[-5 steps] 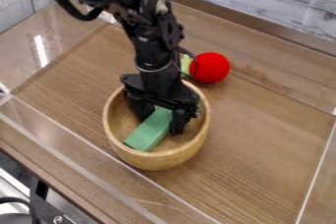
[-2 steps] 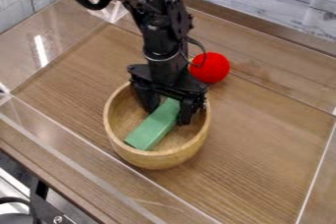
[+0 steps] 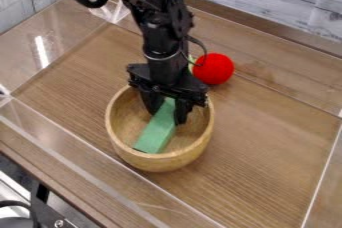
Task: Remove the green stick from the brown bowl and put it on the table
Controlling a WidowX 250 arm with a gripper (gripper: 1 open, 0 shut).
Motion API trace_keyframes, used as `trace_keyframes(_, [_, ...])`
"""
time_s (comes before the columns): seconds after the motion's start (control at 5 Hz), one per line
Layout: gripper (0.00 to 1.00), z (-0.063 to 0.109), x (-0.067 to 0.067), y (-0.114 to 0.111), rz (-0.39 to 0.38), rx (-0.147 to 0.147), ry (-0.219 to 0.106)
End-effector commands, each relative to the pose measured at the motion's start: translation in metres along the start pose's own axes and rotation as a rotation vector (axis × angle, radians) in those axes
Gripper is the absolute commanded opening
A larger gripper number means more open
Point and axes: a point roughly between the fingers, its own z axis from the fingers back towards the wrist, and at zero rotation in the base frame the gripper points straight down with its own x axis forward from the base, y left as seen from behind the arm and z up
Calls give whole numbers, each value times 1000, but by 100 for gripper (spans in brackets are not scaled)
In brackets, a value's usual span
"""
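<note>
The tool (image 3: pixel 170 108) is pointing straight down into the brown bowl (image 3: pixel 123 137) near the surface's (image 3: pixel 261 132) front edge, its fingers pinching narrowly on the upper end of the green stick (image 3: pixel 159 133), which is leaning inside the bowl.

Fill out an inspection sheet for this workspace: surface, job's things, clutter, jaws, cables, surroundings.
Surface: wood-grain table, edged by low clear acrylic walls.
Job's things: green stick lies slanted inside the brown bowl, not yet on the table.
Clutter: red ball on the table behind the bowl, apart from it.
Jaws: the gripper points down into the bowl, jaws drawn in at the stick's upper end; a firm hold cannot be confirmed.
Cables: dark cabling runs along the arm.
Surroundings: pale plank wall behind the table.
</note>
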Motion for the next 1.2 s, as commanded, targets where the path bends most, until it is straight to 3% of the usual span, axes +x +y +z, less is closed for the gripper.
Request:
trace_keyframes(0.0, [0, 4, 6, 9, -1, 14, -38])
trace_keyframes(0.4, [0, 20, 2, -2, 42, 31, -35])
trace_keyframes(0.8, [0, 10, 3, -1, 138, 54, -32])
trace_keyframes(1.0, [0, 16, -2, 12, 151, 60, -31])
